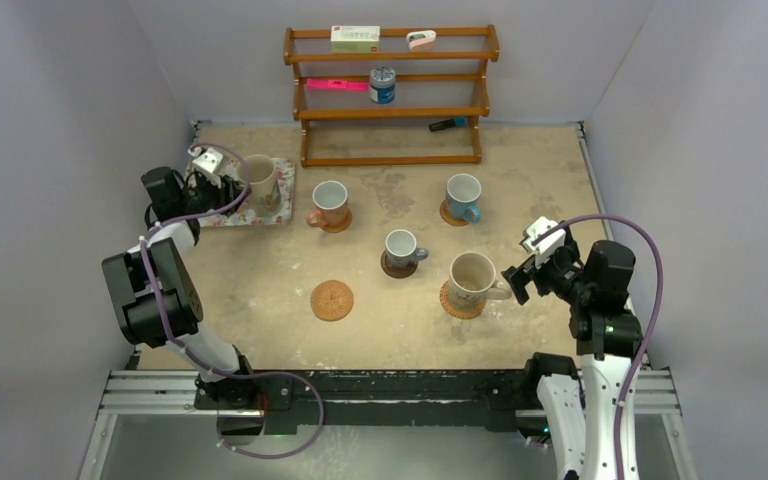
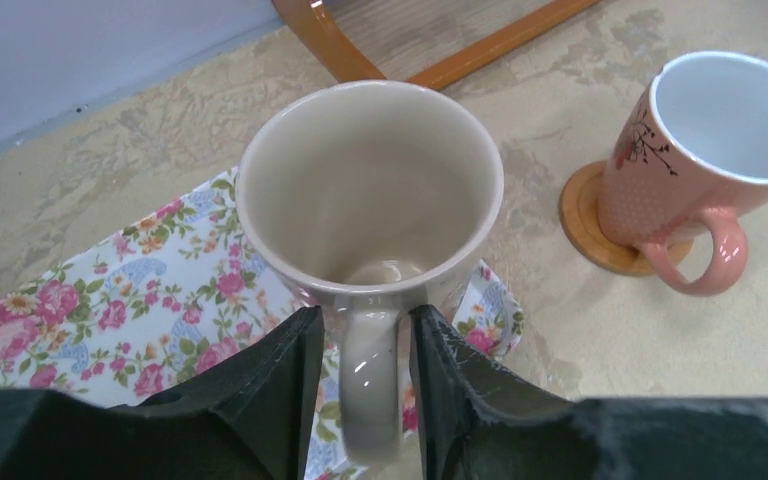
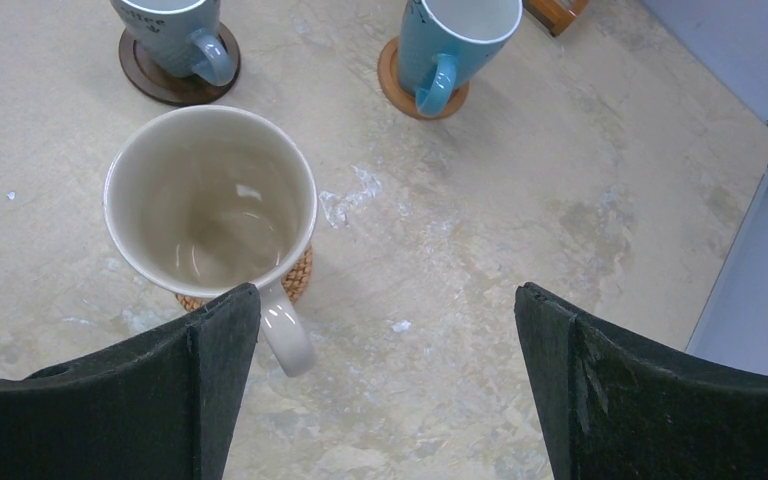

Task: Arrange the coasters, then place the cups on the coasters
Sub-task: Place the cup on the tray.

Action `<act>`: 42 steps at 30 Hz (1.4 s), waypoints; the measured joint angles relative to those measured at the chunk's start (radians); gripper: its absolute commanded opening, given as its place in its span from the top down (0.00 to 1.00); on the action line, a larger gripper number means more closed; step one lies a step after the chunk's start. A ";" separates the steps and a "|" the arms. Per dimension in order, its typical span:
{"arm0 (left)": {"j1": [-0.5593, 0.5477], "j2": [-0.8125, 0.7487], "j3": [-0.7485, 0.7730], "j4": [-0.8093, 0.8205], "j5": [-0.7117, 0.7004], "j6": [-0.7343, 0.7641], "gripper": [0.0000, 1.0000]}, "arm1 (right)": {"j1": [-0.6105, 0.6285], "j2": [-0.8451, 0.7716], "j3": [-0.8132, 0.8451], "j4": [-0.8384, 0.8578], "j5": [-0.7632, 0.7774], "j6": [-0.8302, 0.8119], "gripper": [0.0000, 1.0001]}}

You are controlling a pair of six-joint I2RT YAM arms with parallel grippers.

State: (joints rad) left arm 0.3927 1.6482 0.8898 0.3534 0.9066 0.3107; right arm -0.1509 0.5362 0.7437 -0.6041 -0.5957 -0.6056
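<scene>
From above, five mugs and five round coasters can be counted. Four mugs sit on coasters: the salmon-pink ceramic mug (image 1: pixel 330 203) on a smooth tan disc (image 1: pixel 338 224), the light blue ceramic mug (image 1: pixel 463 195) on an orange-tan disc (image 1: pixel 449 214), the small grey-white mug (image 1: pixel 400 246) on the dark brown wooden coaster (image 1: pixel 396 267), and a large cream mug (image 1: pixel 472 277) on a woven tan coaster (image 1: pixel 457 302). A fifth woven coaster (image 1: pixel 332 300) lies bare near the front. The other cream mug (image 1: pixel 258 176) stands on the rectangular floral tray (image 1: pixel 280 200), with the left gripper (image 1: pixel 222 180) at it. The right gripper (image 1: pixel 520 280) is beside the front cream mug's handle.

In the left wrist view, one cream mug (image 2: pixel 370 190) stands on the floral tray (image 2: pixel 110 310). The left gripper (image 2: pixel 365 315) has its two fingers (image 2: pixel 290 390) on either side of the mug's handle, narrowly parted. Whether they press on it cannot be told. The pink mug (image 2: pixel 710 150) and its disc (image 2: pixel 585 225) stand to the right.

In the right wrist view, the right gripper (image 3: pixel 388 295) is spread wide and holds nothing. Three mugs show here: cream (image 3: pixel 210 195), grey-white (image 3: pixel 165 30) and blue (image 3: pixel 460 35).
</scene>
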 measured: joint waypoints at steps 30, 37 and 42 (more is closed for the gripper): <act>0.000 0.105 0.247 -0.467 -0.025 0.288 0.51 | 0.000 -0.003 0.000 -0.004 -0.007 -0.008 0.01; -0.001 0.114 0.275 -0.511 -0.021 0.311 0.56 | 0.000 -0.004 0.000 -0.006 -0.024 -0.012 0.01; -0.013 0.151 0.325 -0.556 -0.022 0.334 0.58 | 0.000 -0.007 0.000 -0.012 -0.025 -0.015 0.01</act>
State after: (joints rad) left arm 0.3801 1.7992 1.2144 -0.2028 0.8845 0.6449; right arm -0.1509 0.5293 0.7433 -0.6159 -0.6205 -0.6209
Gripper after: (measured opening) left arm 0.428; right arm 0.987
